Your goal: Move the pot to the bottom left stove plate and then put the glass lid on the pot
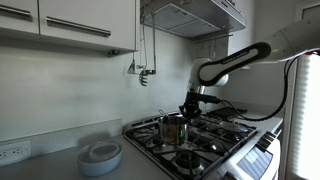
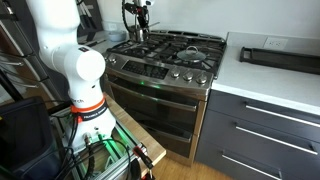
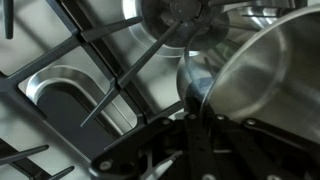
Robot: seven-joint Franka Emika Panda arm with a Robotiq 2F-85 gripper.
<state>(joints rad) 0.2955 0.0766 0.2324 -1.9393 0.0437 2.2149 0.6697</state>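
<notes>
The shiny steel pot [image 1: 173, 130] is over the black grates of the gas cooktop [image 1: 222, 142], near its side towards the white dishes. It also shows in an exterior view [image 2: 139, 37] at the stove's far corner. In the wrist view the pot [image 3: 265, 70] fills the right side, tilted in the picture. My gripper [image 3: 195, 100] is shut on its rim, with one finger against the wall. The gripper shows above the pot in both exterior views [image 1: 188, 110] [image 2: 140, 27]. A round burner [image 3: 180, 15] lies by the pot. The glass lid rests on the cooktop, but I cannot make out on which burner.
White stacked dishes [image 1: 100, 157] stand on the counter beside the stove. A range hood [image 1: 190, 15] hangs above. An oval centre burner [image 3: 65, 95] lies under the grates. A dark tray [image 2: 280, 55] sits on the white counter. The robot base [image 2: 83, 131] stands before the oven.
</notes>
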